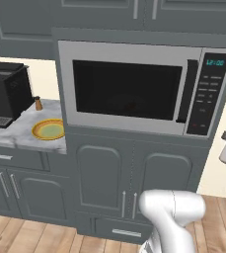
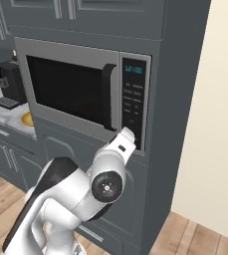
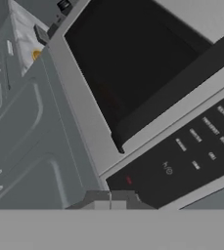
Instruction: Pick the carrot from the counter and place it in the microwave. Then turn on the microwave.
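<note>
The microwave (image 1: 129, 89) is built into the dark cabinets, its black glass door shut. Behind the glass the carrot (image 1: 130, 105) is only a faint reddish smudge. The bar handle (image 2: 107, 94) runs beside the keypad (image 2: 134, 102), and a cyan display (image 1: 215, 63) is lit above. My gripper (image 3: 111, 199) is shut with nothing in it. It points at the keypad's lower end (image 3: 182, 161), just below a small red mark (image 3: 128, 180). In the right base view my hand (image 2: 126, 139) reaches up to the panel's bottom corner. The marble counter (image 1: 23, 132) lies to the left.
On the counter sit a yellow-rimmed plate (image 1: 49, 129), a black coffee machine (image 1: 6, 91) and a small brown shaker (image 1: 37, 103). Cabinet doors (image 1: 134, 173) fill the space below the microwave. A cream wall (image 2: 210, 124) stands to the right.
</note>
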